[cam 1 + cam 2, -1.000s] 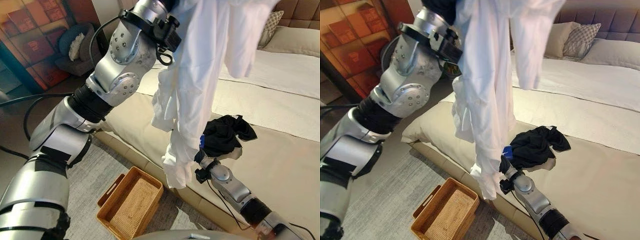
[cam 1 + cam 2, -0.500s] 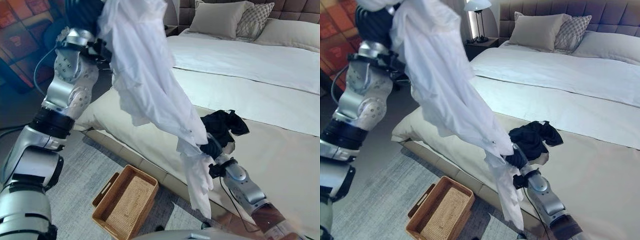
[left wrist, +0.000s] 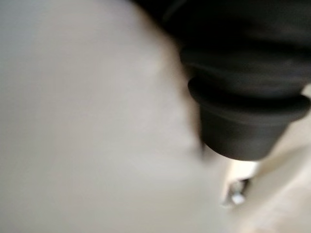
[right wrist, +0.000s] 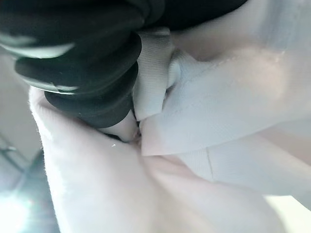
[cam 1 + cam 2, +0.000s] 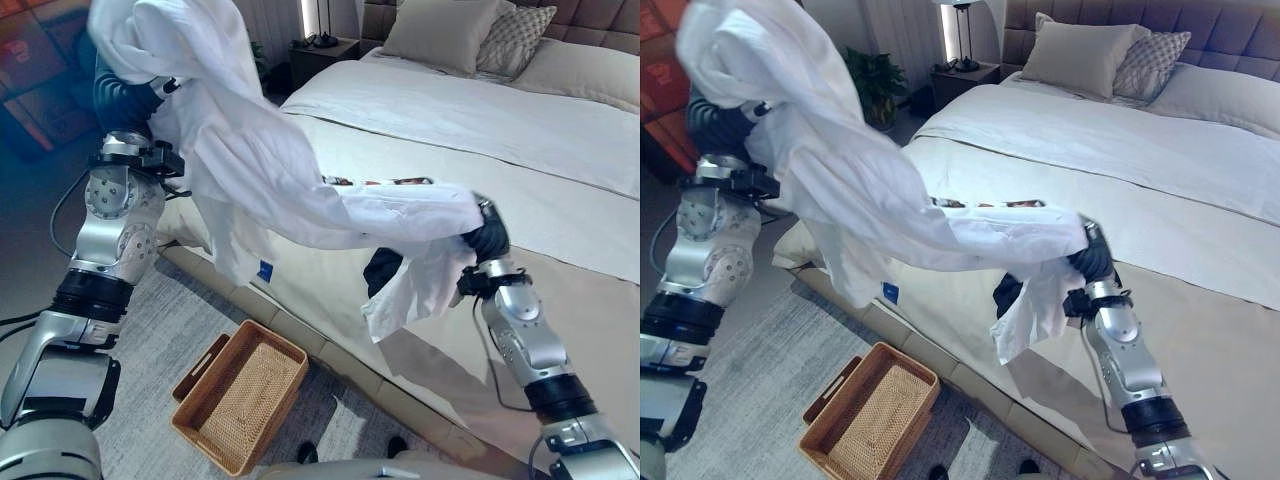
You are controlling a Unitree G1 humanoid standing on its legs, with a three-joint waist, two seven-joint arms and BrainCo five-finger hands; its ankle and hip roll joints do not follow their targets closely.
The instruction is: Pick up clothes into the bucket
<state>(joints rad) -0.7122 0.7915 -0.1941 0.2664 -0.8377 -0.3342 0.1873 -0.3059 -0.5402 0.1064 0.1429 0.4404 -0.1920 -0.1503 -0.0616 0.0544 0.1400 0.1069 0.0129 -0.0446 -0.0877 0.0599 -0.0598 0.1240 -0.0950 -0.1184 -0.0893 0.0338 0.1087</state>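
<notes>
Midway through carrying: white shirt (image 5: 300,190) stretched above the bed (image 5: 560,130) between raised left hand (image 5: 125,100) and right hand (image 5: 487,240), left finger closure impossible to tell under cloth, right fingers nearly closed on the cloth, probably needing lowering next into the wicker basket (image 5: 238,392) on the floor.

The left arm rises upright at the left, its left hand (image 5: 125,100) raised high, dark cover showing, fingers hidden. The right arm reaches up from lower right, its right hand (image 5: 488,238) raised, fingers hidden too.
</notes>
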